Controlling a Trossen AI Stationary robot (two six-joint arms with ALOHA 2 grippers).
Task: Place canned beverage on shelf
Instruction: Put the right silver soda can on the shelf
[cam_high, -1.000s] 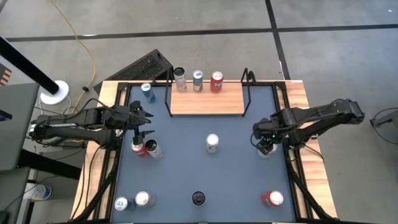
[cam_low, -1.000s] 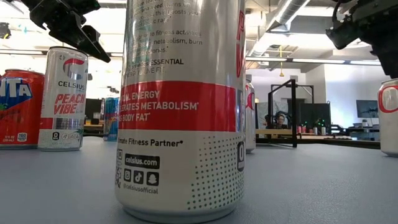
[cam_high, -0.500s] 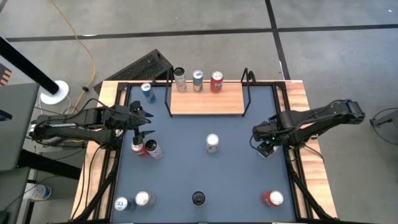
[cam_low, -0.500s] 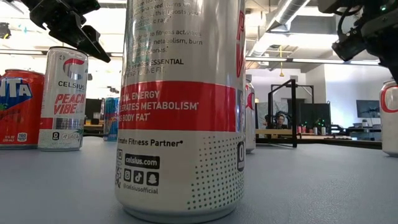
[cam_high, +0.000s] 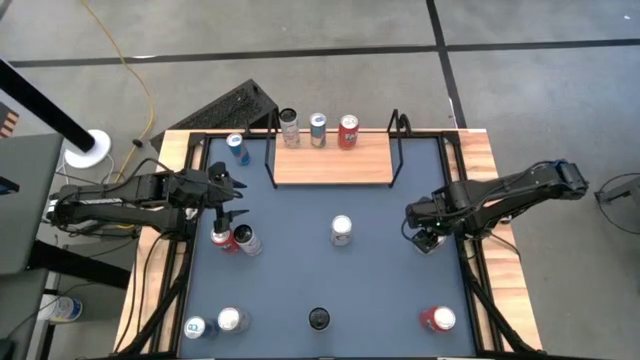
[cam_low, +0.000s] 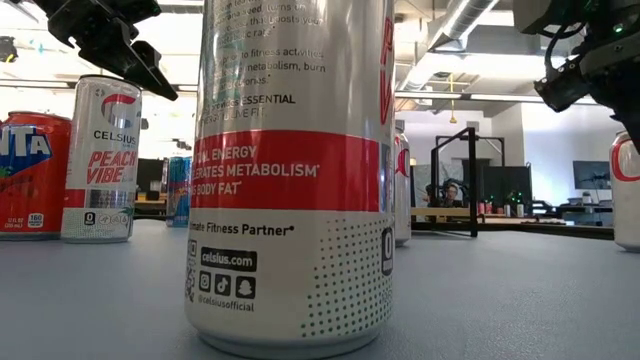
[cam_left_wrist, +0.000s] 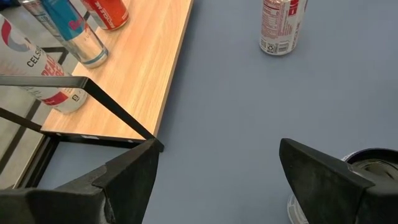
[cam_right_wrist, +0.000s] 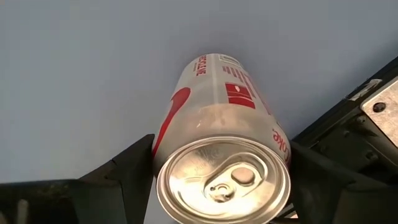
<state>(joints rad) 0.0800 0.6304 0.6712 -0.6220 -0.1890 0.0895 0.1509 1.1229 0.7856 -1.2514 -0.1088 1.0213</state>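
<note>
High view: right gripper (cam_high: 430, 238) over a silver can (cam_high: 428, 243) near the mat's right edge; shelf (cam_high: 332, 160), flat light wood with black wire ends, carries three upright cans
Left wrist view: left gripper (cam_left_wrist: 217, 180) fingers spread, empty
Right wrist view: smooth silver-and-red can (cam_right_wrist: 224, 149) stands between parted fingers (cam_right_wrist: 127, 167), not clamped

We see a dark blue-grey table mat (cam_high: 300, 280) bordered by light wooden table edges (cam_high: 488, 165). Near its front edge stands a white-and-red can with a black top (cam_high: 318, 319). Beyond the table lies a grey concrete floor (cam_high: 540, 90), crossed by dark seams. A thin yellow cable (cam_high: 139, 75) snakes over it, ending near a white round base (cam_high: 88, 148) that carries a slanting black pole (cam_high: 40, 100). A black ribbed panel (cam_high: 235, 108) lies tilted at the table's far left corner. From table height, we make out a bright office behind, with a seated person (cam_low: 449, 192) far off.
</note>
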